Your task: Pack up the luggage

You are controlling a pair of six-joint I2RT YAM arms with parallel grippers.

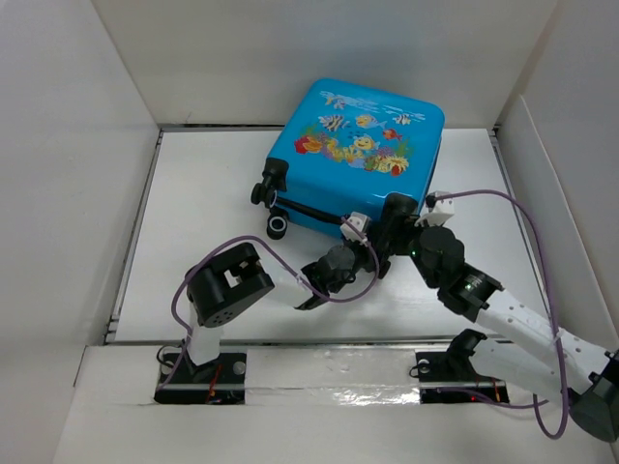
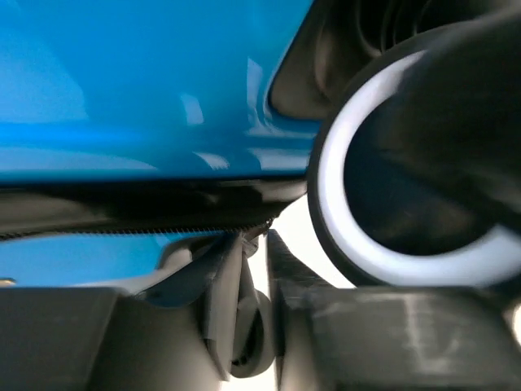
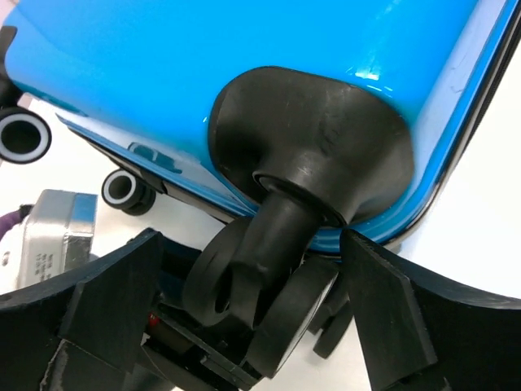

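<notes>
- While the luggage (image 1: 358,155) lies flat, print up, at the far middle of the table (image 1: 193,222), shells together, its glossy hard shell looks stiff and slippery. It is probably light, and may roll or slide when pushed.
- Right gripper (image 3: 252,244) stands wide, one finger on each side of a corner wheel (image 3: 285,318), holding nothing. The wheel's stem seems a firm place to brace the case.
- Left gripper (image 2: 257,252) is narrow at the zipper (image 2: 122,230) seam; whether it pinches anything there I cannot tell. The zipper's end looks the best hold for opening.
</notes>
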